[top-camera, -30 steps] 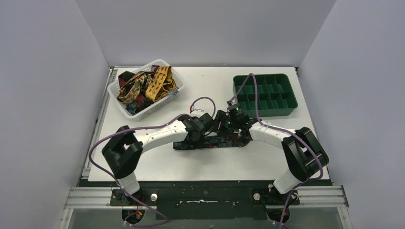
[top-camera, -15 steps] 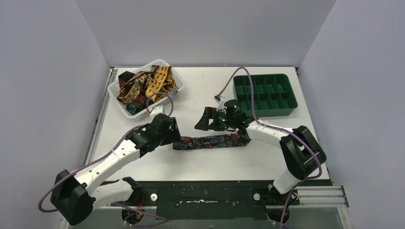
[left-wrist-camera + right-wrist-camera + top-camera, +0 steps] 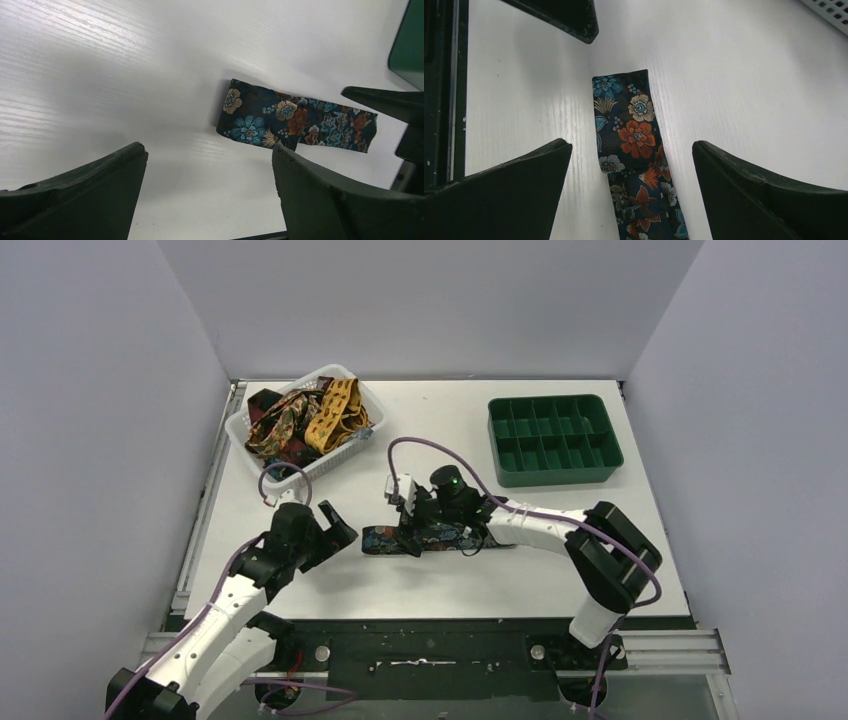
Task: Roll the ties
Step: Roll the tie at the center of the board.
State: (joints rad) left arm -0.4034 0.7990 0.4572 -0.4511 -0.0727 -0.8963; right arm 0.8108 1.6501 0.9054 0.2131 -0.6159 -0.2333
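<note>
**While both grippers gape, the floral tie lies loose on the table**

Where the two arms reach in from the near edge, the floral tie lies flat on the white table. It is a dark strip printed with blue, orange and cream flowers, running left to right. It seems folded over on itself, with a squared-off left end.

Nearest to the bases, the left gripper sits just off the tie's left end, clear of the fabric. Its jaws are spread wide with nothing between them. In the left wrist view the tie lies ahead of the fingers, and only bare table is under them.

Over the left part of the tie is the right gripper, with its arm stretched along the strip from the right. Its jaws are also spread wide and hold nothing. In the right wrist view one finger stands on each side of the tie. Whether the fingertips touch the table cannot be told.

Beyond the tie and to its left stands a white basket. It holds a tangle of other ties, among them a mustard-yellow tie and some dark red and brown ties. Beyond the tie and to its right, well apart from it, is a green compartment tray.
</note>
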